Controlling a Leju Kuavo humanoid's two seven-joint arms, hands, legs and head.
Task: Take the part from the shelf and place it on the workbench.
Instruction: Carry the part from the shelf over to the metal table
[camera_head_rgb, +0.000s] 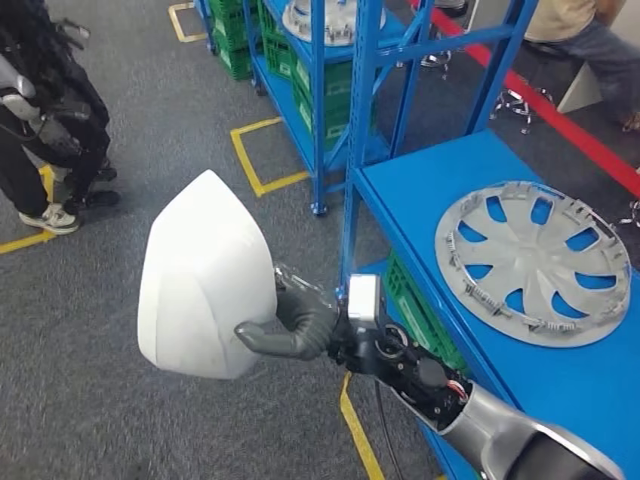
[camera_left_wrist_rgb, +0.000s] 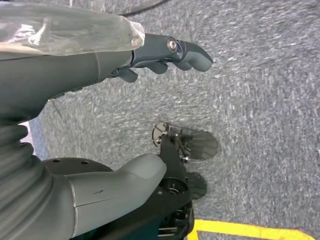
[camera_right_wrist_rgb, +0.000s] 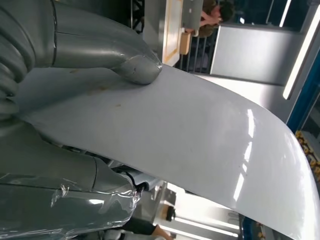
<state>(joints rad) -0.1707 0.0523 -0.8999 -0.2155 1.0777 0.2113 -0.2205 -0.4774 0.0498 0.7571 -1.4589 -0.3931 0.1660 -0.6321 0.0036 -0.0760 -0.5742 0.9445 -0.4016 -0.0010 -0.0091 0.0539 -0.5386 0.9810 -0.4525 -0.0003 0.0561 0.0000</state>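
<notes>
Right hand (camera_head_rgb: 302, 322) grips white part (camera_head_rgb: 204, 275) over floor, beside blue shelf (camera_head_rgb: 423, 190); left hand (camera_left_wrist_rgb: 113, 115) spread, holding nothing.

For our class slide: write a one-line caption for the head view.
Right hand holds a white shell part over grey carpet beside a blue shelf bearing a hubcap.

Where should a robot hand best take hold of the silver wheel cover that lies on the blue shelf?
Probably at the outer rim. The wheel cover lies flat on the blue shelf, so its broad face offers nothing to pinch. The rim nearest the shelf's front edge looks easiest, coming from that open side. The right robot hand already holds the white part, so the left robot hand would do it.
</notes>
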